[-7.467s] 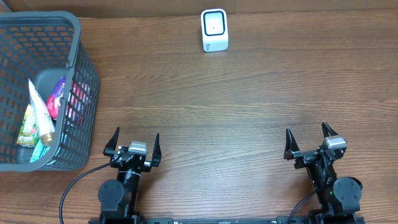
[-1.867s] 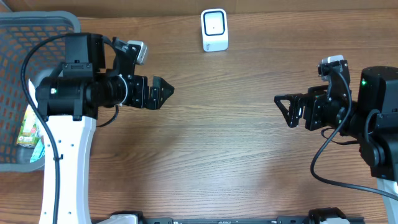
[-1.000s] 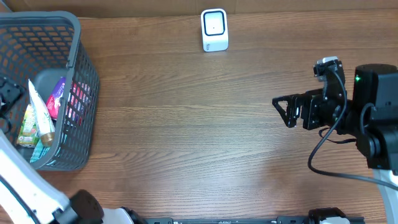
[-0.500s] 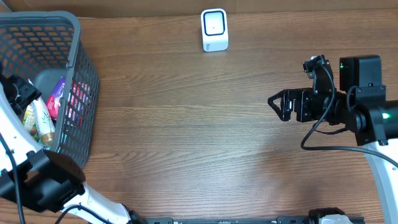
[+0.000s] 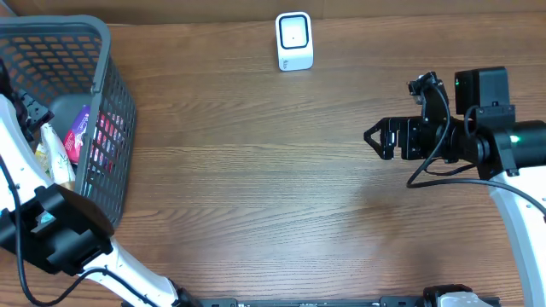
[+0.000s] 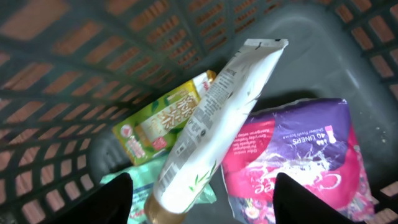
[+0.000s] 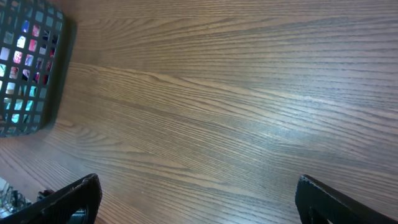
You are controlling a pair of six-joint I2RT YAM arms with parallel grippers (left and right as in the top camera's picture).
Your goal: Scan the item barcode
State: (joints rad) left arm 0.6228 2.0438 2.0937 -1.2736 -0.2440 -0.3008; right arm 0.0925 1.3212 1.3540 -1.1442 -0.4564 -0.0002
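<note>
**Left claw.** The left claw [image 6: 208, 200] is down inside the grey basket [image 5: 113, 94], which stands at the left end of the table [image 5: 256, 196]. Its jaws are closing but still stand well apart. Only the two dark fingertips [image 6: 118, 198] show, at the lower edge of the wrist view. They grasp nothing, and clear space shows on either side of the object lying between them.

**Item.** A white tube [image 6: 214, 121] with green leaf print and small text lies on the basket floor. It runs diagonally, with its crimped end toward the top of the view. Its gold cap end sits low in the view, between the open fingertips but touching neither. The tube rests across the other contents:
- a yellow-green packet [image 6: 155, 124], partly under the tube on its left;
- a purple pack [image 6: 298, 155], just beside the tube on its right;
- a teal wrapper [image 6: 127, 183], at the lower left, under the cap end.

A barcode can be made out on the tube's left side.

**Right claw.** The right claw [image 5: 374, 141] hovers over bare table at the right side, pointing toward the basket. Its jaws are fully released and it is empty. Its wrist view shows only wood grain and a corner of the basket at upper left.

**Scanner.** The white scanner [image 5: 294, 40] stands upright at the far edge of the table, near the centre. It is well apart from both claws and from the basket.
</note>
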